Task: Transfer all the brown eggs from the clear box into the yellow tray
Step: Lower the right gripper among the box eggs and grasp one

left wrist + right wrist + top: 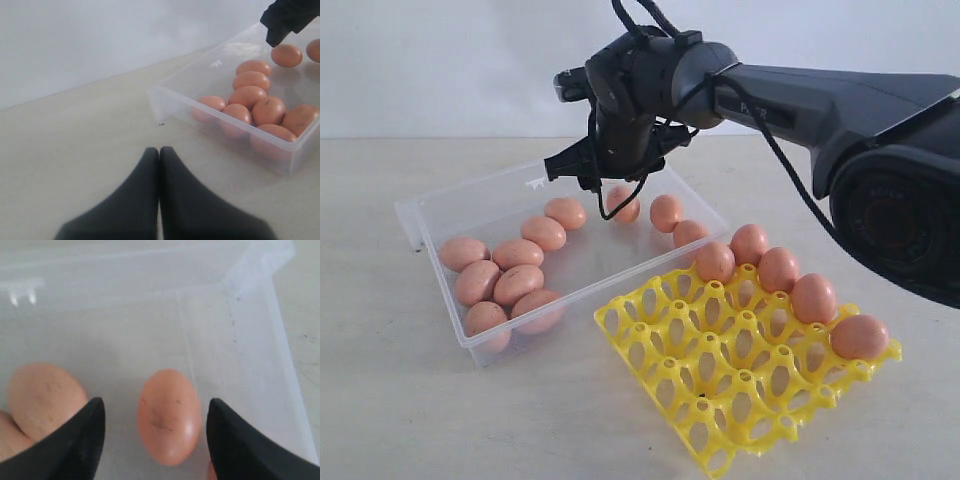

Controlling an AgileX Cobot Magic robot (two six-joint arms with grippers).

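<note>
The clear box (432, 208) holds several brown eggs (518, 283), most of them bunched at its near left end. My right gripper (608, 188) hangs open over the box's far end. In the right wrist view its fingers (85, 435) stand on either side of one speckled egg (169, 415) without touching it. The yellow tray (720, 400) lies at the front right, with several eggs (813, 297) along its far edge. My left gripper (159, 151) is shut on nothing over bare table beside the box (165, 102); it does not show in the exterior view.
The right arm (840, 110) reaches in from the right, above the tray. A second egg (45, 395) lies close beside one right finger. The box's end wall (235, 330) stands just past the framed egg. A pale wall rises behind the table.
</note>
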